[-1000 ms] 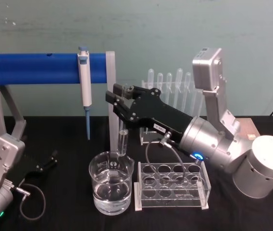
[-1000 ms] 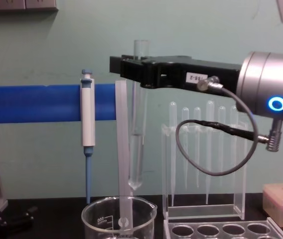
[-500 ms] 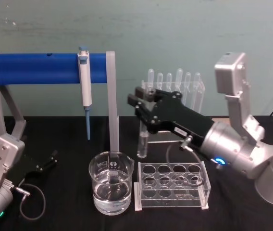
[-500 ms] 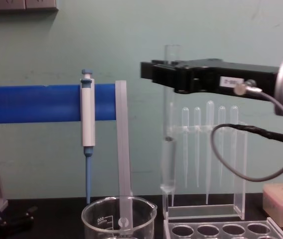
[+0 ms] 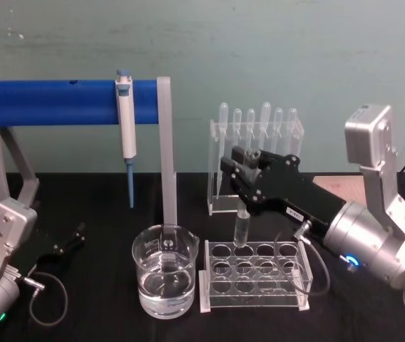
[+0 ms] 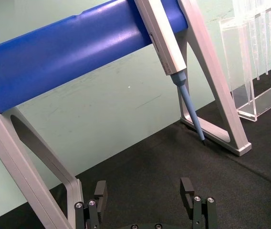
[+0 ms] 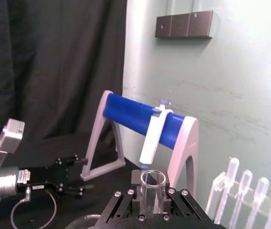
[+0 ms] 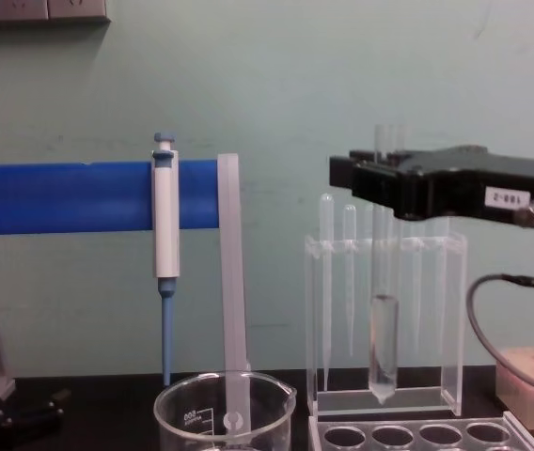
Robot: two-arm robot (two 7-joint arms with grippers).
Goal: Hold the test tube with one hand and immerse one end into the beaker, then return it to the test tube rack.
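Your right gripper [image 5: 239, 165] has its jaws clamped on the test tube [image 5: 242, 229] — upright, round end just above the clear rack [image 5: 254, 276], right of the beaker [image 5: 164, 278]. Centre it over one hole, then lower straight — no tilt.

tube above the rack, beaker to its left

my right gripper [image 5: 242, 171] holds the test tube [image 5: 242, 229] upright over the back row of the rack [image 5: 254, 276]. the beaker [image 5: 164, 280] stands just left of the rack. behind the rack is the pipette stand [image 5: 256, 158]; the pipettor [image 5: 125, 128] hangs on the bar [image 5: 53, 101], back left. my left gripper [image 5: 70, 241] rests far left on the table [image 5: 103, 214].
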